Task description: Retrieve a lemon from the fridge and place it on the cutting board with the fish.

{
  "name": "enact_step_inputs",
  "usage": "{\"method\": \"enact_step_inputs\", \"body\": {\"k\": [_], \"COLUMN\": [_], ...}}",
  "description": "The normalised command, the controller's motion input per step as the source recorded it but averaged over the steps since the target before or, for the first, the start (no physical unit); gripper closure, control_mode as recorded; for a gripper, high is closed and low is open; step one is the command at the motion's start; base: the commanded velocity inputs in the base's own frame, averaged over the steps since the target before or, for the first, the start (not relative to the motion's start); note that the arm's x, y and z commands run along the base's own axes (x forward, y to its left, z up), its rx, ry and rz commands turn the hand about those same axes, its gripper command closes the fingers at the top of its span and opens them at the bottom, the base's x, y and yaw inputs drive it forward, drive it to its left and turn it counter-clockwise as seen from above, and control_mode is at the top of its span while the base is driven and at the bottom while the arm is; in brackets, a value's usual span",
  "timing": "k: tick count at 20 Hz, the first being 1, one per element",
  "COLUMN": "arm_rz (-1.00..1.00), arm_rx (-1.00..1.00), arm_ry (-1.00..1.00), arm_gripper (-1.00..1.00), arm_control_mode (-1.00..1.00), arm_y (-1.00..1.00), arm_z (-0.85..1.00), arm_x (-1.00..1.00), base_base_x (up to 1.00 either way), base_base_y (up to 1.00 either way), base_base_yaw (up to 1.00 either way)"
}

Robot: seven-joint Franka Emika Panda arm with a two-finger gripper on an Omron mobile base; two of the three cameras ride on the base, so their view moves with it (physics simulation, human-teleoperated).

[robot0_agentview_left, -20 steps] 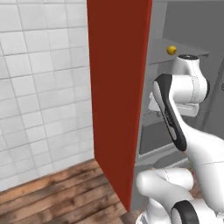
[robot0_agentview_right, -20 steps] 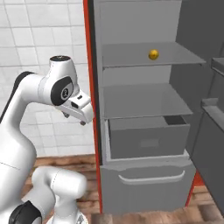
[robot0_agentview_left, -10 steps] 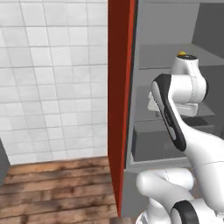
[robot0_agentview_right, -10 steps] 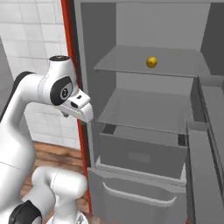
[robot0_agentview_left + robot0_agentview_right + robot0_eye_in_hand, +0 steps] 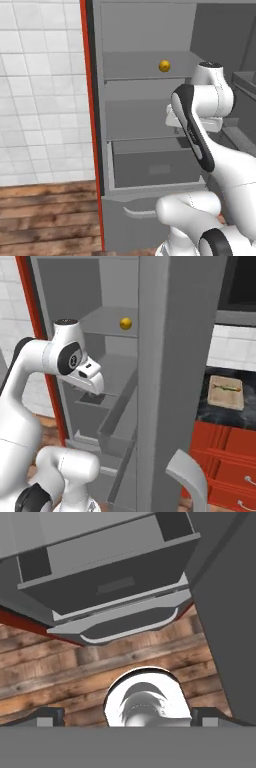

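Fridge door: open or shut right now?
Open. The fridge interior is exposed: shelves, the pulled-out drawer, and the lemon on the upper shelf.

The robot arm (image 5: pixel 200 145) is smooth, round and white, with dark bands at its joints and a fat white base (image 5: pixel 67 476).

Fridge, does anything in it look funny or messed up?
Nothing looks broken or spilled. The fridge stands open, its drawer pulled out a bit, and a lone lemon sits upright on an upper shelf. The cutting board with the fish lies flat on the dark counter to the right.
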Motion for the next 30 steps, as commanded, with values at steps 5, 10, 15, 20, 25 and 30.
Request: {"method": "enact_step_inputs", "body": {"k": [5, 10, 15, 20, 25, 30], "arm_rz": [0.00, 0.00, 0.00, 0.00, 0.00, 0.07], "arm_rx": [0.00, 0.00, 0.00, 0.00, 0.00, -0.12], "arm_ry": [0.00, 0.00, 0.00, -0.02, -0.14, -0.43], "arm_gripper": [-1.00, -1.00, -1.00, -1.00, -1.00, -1.00], "arm_control_mode": [1.00, 1.00, 1.00, -1.00, -1.00, -1.00], "arm_y": [0.00, 0.00, 0.00, -0.29, -0.15, -0.10], "arm_z": [0.00, 0.00, 0.00, 0.00, 0.11, 0.51], "arm_x": [0.00, 0.00, 0.00, -0.06, 0.00, -0.09], "base_base_x": [0.27, 0.62, 0.32, 0.00, 0.00, 0.00], "base_base_y": [0.21, 0.55, 0.15, -0.04, 0.00, 0.00], "base_base_yaw": [-0.26, -0.23, -0.05, 0.00, 0.00, 0.00]}}
